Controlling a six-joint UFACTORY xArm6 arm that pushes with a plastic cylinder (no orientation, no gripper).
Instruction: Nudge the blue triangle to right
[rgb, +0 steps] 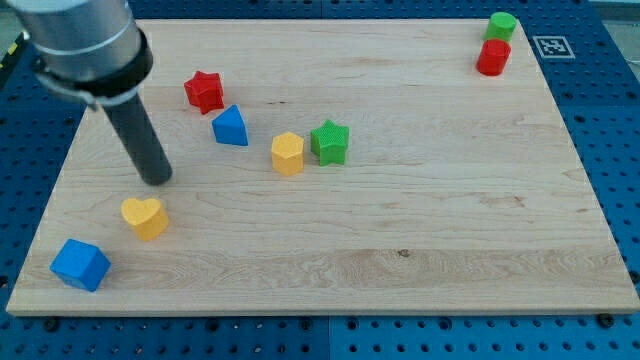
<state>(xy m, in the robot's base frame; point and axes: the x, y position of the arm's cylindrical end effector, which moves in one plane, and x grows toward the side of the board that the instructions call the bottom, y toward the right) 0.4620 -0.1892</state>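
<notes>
Currently my tip (157, 180) rests on the wooden board (420, 250), at about 8 o'clock from the blue triangular plastic block (230, 127), apart from it. No fingers exist, just a bare rod holding nothing. Risk: pushing from this low angle sends the triangle up into the red star block (204, 91), or rightward into the yellow hexagonal block (287, 153).

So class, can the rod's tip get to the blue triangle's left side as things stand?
Probably yes. My tip sits left of and below the blue triangle, with bare board between them; the red star lies above that path.
</notes>
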